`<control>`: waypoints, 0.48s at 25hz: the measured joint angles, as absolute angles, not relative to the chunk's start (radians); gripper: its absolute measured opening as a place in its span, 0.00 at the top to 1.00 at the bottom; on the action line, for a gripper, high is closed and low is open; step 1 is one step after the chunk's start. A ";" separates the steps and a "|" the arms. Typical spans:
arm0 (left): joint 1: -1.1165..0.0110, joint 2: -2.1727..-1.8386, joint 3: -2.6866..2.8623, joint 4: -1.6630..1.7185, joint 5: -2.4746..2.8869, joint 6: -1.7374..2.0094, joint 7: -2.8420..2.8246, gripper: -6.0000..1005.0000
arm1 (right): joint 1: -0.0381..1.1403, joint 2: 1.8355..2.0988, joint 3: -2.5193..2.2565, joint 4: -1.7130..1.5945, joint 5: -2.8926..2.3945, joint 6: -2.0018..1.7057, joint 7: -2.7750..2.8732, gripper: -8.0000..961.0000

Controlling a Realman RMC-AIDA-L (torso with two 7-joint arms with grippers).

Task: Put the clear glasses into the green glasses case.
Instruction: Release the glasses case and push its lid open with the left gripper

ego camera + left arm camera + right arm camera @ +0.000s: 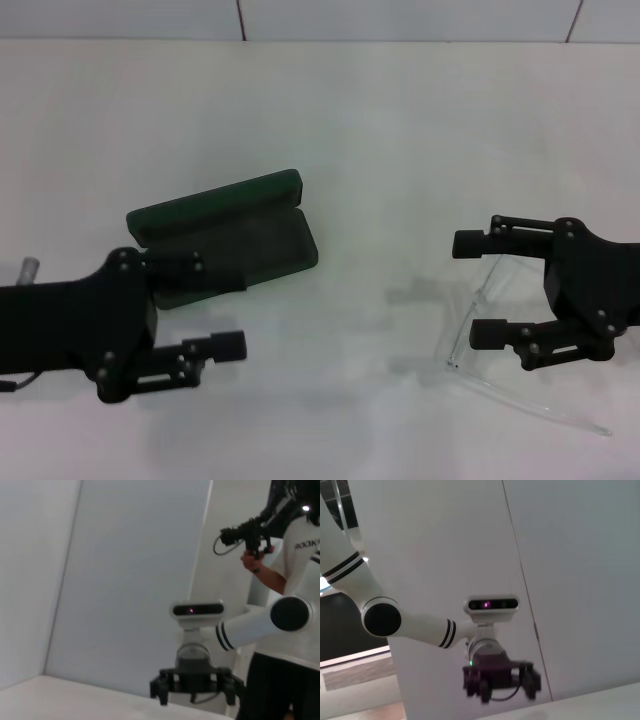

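Right claw sat at the right side of the table in the head view, its two black fingers spread wide and pointing toward the middle, one finger farther from the robot and the other finger nearer. The clear glasses lay on the table below that claw, the front of the frame lying well below the raised fingers and one long clear temple arm running out toward the near right corner; the fingers did not touch the frame. Left claw hovered at the left, only part open, its farther finger over the near edge of the green glasses case. That case lay open on the table left of centre, lid tilted back on its far side, dark lining showing, well apart from the glasses
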State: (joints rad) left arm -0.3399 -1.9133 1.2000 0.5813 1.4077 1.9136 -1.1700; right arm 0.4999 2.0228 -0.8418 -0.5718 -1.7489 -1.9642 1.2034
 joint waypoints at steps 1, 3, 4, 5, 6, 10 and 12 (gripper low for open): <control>-0.340 -1.916 1.200 0.585 1.422 1.914 -1.167 0.41 | 0.498 2.023 -0.842 -0.570 -1.744 -1.964 1.200 0.11; -0.344 -1.922 1.198 0.594 1.453 1.913 -1.171 0.41 | 0.497 2.024 -0.842 -0.569 -1.741 -1.962 1.194 0.11; -0.348 -1.925 1.194 0.598 1.469 1.913 -1.178 0.41 | 0.498 2.025 -0.842 -0.569 -1.740 -1.962 1.193 0.11; -0.352 -1.927 1.190 0.601 1.479 1.912 -1.185 0.41 | 0.500 2.025 -0.842 -0.569 -1.739 -1.962 1.193 0.11; -0.354 -1.930 1.181 0.601 1.484 1.908 -1.192 0.41 | 0.502 2.025 -0.842 -0.569 -1.739 -1.963 1.193 0.11; -0.357 -1.945 1.134 0.600 1.497 1.889 -1.206 0.41 | 0.507 2.027 -0.844 -0.569 -1.725 -1.977 1.180 0.11; -0.356 -1.947 1.126 0.601 1.499 1.889 -1.209 0.36 | 0.507 2.028 -0.845 -0.569 -1.720 -1.979 1.177 0.11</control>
State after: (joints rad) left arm -0.3563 -1.9473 1.1264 0.6005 1.4988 1.8886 -1.2090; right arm 0.5069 2.0280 -0.8449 -0.5694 -1.7205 -1.9791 1.1772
